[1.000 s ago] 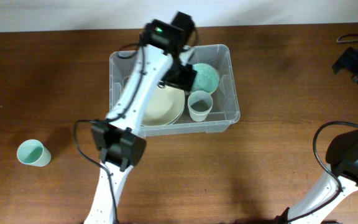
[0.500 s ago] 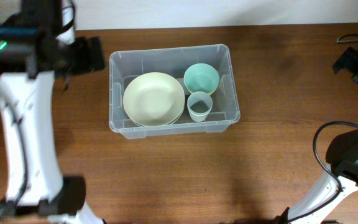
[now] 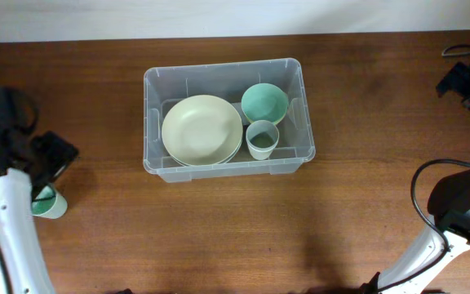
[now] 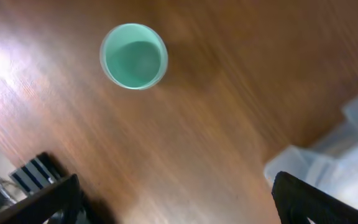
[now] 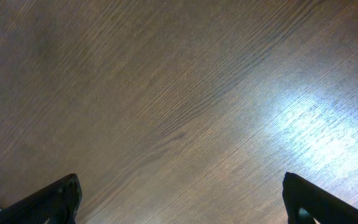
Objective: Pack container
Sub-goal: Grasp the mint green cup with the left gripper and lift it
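While my left arm hung over the table's [image 3: 365, 204] left end, my left gripper [image 3: 54, 153] was still moving, high above an upright teal cup [image 3: 47, 206], which my arm partly hid from overhead. Through my left wrist camera, that cup [image 4: 133, 56] stood ahead of my left gripper [image 4: 174, 183], outside the gap and apart from both fingers [image 4: 48, 196]. My jaws there were spread wide, with only bare wood between them.

Well to the right of that gripper, the container [image 3: 219, 67] sat on the table's middle, toward the far edge. A blurred corner of the container [image 4: 340, 155] showed at my left wrist camera's lower right, near my right-hand finger, though I could not tell whether they touched. Inside it, a pale plate [image 3: 201, 129] lay flat in the left part. A teal bowl [image 3: 264, 103] stood in the far right corner, and a small pale cup [image 3: 262, 139] stood just in front of the bowl.

Farther right, my right gripper [image 3: 466, 82] was at the table's far right edge, well apart from the container. Its own camera showed my right gripper [image 5: 179, 190] with jaws spread wide over bare wood, nothing between them.
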`<control>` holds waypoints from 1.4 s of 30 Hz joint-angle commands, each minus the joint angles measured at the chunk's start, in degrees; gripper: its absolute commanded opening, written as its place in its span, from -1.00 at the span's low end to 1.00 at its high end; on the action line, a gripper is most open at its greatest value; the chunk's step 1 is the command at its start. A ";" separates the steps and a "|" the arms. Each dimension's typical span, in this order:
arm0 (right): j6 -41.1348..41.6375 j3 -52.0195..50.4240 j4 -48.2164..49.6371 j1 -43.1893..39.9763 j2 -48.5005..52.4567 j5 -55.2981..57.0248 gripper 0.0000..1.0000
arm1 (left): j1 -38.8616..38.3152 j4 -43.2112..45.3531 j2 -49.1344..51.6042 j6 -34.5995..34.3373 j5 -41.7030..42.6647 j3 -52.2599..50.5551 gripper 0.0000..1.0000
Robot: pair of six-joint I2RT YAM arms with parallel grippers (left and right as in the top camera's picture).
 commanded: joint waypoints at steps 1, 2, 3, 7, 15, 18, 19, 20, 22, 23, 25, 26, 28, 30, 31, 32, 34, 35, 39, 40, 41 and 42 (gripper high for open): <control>0.02 -0.24 0.00 -0.37 0.17 0.66 0.98 | 7.78 2.45 -1.66 -2.14 5.14 -2.97 0.99; 0.02 -0.24 0.00 -0.37 0.17 0.66 0.98 | 9.53 3.17 -1.66 -2.12 5.79 -3.74 0.99; 0.02 -0.24 0.00 -0.37 0.17 0.66 0.98 | 11.10 3.89 -1.66 -2.12 6.19 -4.57 0.99; 0.02 -0.24 0.00 -0.37 0.17 0.66 0.98 | 16.72 6.84 -1.60 -2.14 7.37 -8.46 0.99; 0.02 -0.24 0.00 -0.37 0.17 0.66 0.97 | 23.12 16.52 -1.49 -2.97 8.83 -19.52 0.99; 0.02 -0.24 0.00 -0.37 0.17 0.66 0.98 | 24.41 20.55 -1.29 -2.97 8.87 -23.80 0.99; 0.02 -0.24 0.00 -0.37 0.17 0.66 0.97 | 24.72 21.84 -1.09 -2.97 8.98 -25.18 0.99; 0.02 -0.24 0.00 -0.37 0.17 0.66 0.98 | 24.92 23.04 -0.87 -2.97 9.27 -26.43 0.99; 0.02 -0.24 0.00 -0.37 0.17 0.66 0.98 | 24.98 25.16 -0.35 -2.97 9.77 -28.20 0.99; 0.02 -0.24 0.00 -0.37 0.17 0.66 0.98 | 24.98 26.21 0.15 -2.97 9.73 -28.87 0.99; 0.02 -0.24 0.00 -0.37 0.17 0.66 0.98 | 24.98 27.63 1.40 -2.97 9.66 -29.33 0.99; 0.02 -0.24 0.00 -0.37 0.17 0.66 0.98 | 24.98 28.22 2.12 -2.97 9.73 -29.33 0.99; 0.02 -0.24 0.00 -0.37 0.17 0.66 0.98 | 24.98 29.77 3.93 -2.97 9.88 -29.33 0.99; 0.02 -0.24 0.00 -0.37 0.17 0.66 0.98 | 24.96 31.08 6.45 -3.04 9.92 -29.33 0.99; 0.02 -0.24 0.00 -0.37 0.17 0.66 0.98 | 24.98 31.15 7.32 -3.19 9.88 -29.33 0.99; 0.02 -0.24 0.00 -0.37 0.17 0.66 0.98 | 24.98 31.41 8.11 -3.19 9.88 -29.33 0.99; 0.02 -0.24 0.00 -0.37 0.17 0.66 0.97 | 24.98 32.02 9.40 -3.19 9.88 -29.33 0.99; 0.02 -0.24 0.00 -0.37 0.17 0.66 0.98 | 24.98 32.37 10.08 -3.17 9.86 -29.33 0.99; 0.02 -0.24 0.00 -0.37 0.17 0.66 0.98 | 24.98 33.44 12.41 -3.17 9.88 -29.35 0.97; 0.02 -0.24 0.00 -0.37 0.17 0.66 0.98 | 24.98 33.48 12.87 -3.17 9.88 -29.35 0.92; 0.02 -0.24 0.00 -0.37 0.17 0.66 0.98 | 24.98 33.48 13.27 -3.17 9.88 -29.35 0.84; 0.02 -0.24 0.00 -0.37 0.17 0.66 0.98 | 24.98 33.51 13.86 -3.17 9.88 -29.35 0.69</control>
